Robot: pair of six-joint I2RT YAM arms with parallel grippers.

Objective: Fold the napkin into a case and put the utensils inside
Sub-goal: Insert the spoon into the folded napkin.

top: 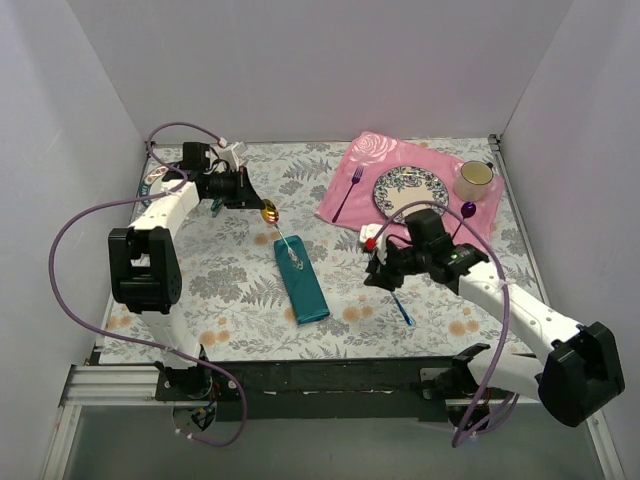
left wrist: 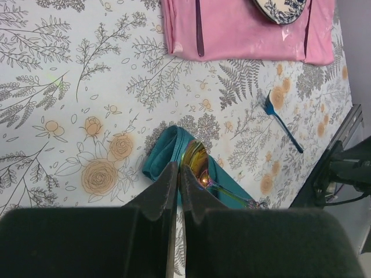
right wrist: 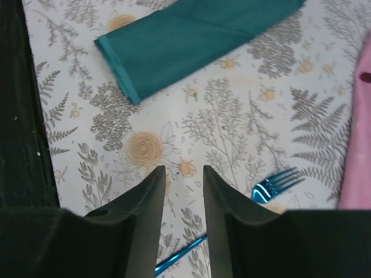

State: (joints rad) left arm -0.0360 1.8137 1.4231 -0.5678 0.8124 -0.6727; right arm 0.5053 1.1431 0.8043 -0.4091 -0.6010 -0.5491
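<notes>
Over on the left side of the bench (top: 230, 285), the left hand (left wrist: 177, 174) has its jaws pressed together, and the gold bowl of the spoon (left wrist: 198, 167) sits right beside its fingertips. Whether they pinch the bowl's edge, I can't tell. The spoon's handle runs along the top of the teal case (top: 302, 280), a narrow folded strip lying at a slant in the middle of the bench, with the bowl poking past its far end.

Across on the right, the right hand (right wrist: 184, 174) hangs above the blue fork (right wrist: 275, 184), jaws parted and nothing between the fingertips. The fork lies flat on the bench, well apart from the case, tines toward the pink placemat (top: 345, 178).

On that placemat sit a patterned plate (top: 410, 188), a cup (top: 474, 180) and a purple fork (top: 348, 193).
</notes>
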